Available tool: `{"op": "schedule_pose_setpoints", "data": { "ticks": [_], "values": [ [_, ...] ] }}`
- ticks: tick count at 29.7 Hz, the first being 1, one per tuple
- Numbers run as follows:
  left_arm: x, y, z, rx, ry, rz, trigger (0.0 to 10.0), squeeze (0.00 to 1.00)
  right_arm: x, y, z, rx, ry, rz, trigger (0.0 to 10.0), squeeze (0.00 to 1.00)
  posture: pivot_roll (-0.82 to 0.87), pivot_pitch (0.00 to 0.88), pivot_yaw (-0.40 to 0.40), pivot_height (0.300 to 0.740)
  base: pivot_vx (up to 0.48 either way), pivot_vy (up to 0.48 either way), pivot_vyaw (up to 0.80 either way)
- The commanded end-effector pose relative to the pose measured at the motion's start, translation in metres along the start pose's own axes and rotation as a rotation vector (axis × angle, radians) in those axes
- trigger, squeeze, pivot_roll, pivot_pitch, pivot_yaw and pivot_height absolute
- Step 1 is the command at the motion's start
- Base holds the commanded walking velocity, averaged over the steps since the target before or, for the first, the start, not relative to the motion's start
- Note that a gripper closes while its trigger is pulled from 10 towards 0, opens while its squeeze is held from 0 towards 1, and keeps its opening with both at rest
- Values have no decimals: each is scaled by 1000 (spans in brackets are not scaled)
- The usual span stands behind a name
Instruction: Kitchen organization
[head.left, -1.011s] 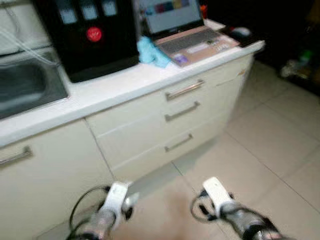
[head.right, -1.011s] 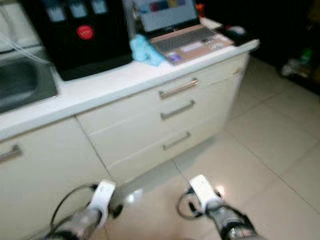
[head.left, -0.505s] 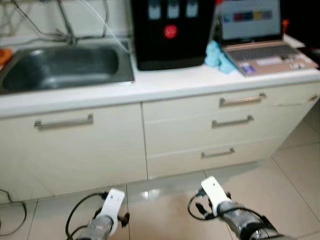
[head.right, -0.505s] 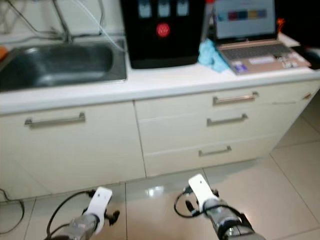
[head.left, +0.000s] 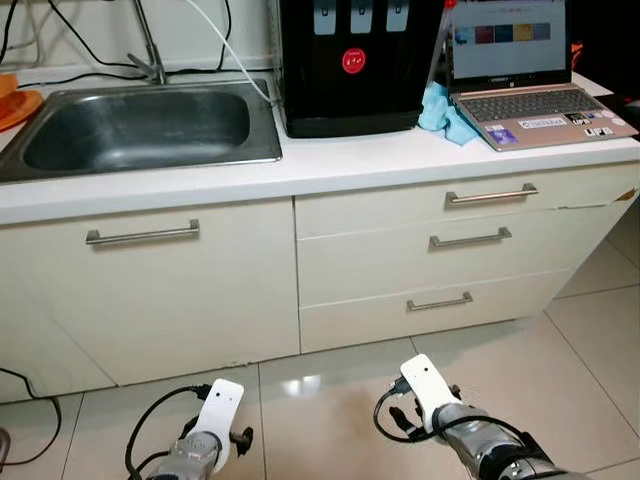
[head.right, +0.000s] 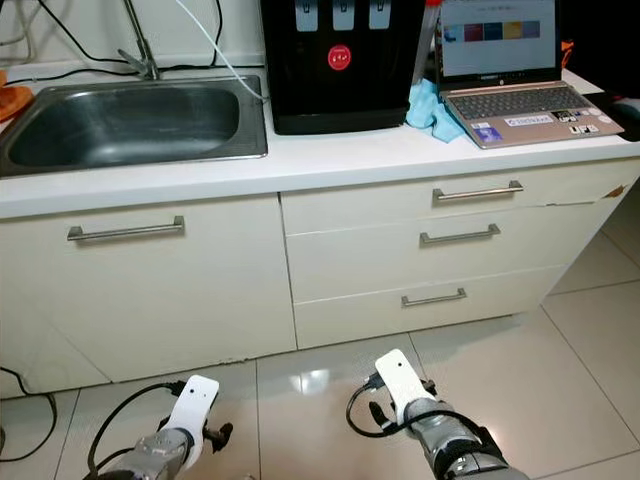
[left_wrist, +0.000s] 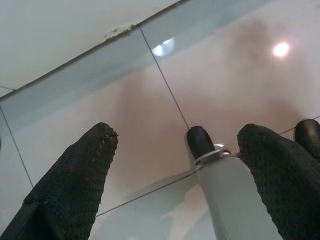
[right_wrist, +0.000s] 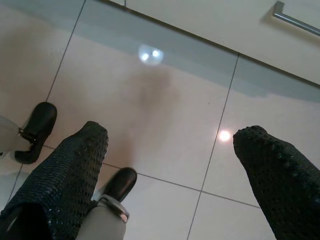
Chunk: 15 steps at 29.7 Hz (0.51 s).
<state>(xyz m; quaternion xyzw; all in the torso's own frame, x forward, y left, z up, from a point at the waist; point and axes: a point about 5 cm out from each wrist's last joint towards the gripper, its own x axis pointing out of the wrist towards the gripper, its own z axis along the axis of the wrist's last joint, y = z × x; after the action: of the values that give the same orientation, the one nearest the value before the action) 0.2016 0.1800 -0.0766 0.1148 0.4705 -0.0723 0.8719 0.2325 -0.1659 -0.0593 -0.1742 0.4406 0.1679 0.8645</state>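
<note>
A cream kitchen counter with steel sink faces the robot — left gripper and right gripper hang empty, fingers spread – approach stage, next a step closer

Head stereo pair: high vantage, facing forward and down at counter, sink, black dispenser, laptop, drawers, floor tiles. Right eye view slightly offset; same scene.
Left wrist camera: low, pointing down along black fingers at glossy floor, cabinet base at edge.
Right wrist camera: same low downward look past fingers; shares floor and drawer handle with head views.
</note>
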Motion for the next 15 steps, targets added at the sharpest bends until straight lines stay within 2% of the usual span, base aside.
{"op": "schedule_pose_setpoints", "data": {
  "ticks": [1,15],
  "values": [
    [0,3,3,17,-2,15,10000,0,0,1,1,-1,2,3,10000,0,-30,0,20,740,0,289,0],
    [0,4,0,17,2,17,10000,0,0,2,0,-6,5,6,10000,0,-29,0,19,740,0,322,0]
  ]
}}
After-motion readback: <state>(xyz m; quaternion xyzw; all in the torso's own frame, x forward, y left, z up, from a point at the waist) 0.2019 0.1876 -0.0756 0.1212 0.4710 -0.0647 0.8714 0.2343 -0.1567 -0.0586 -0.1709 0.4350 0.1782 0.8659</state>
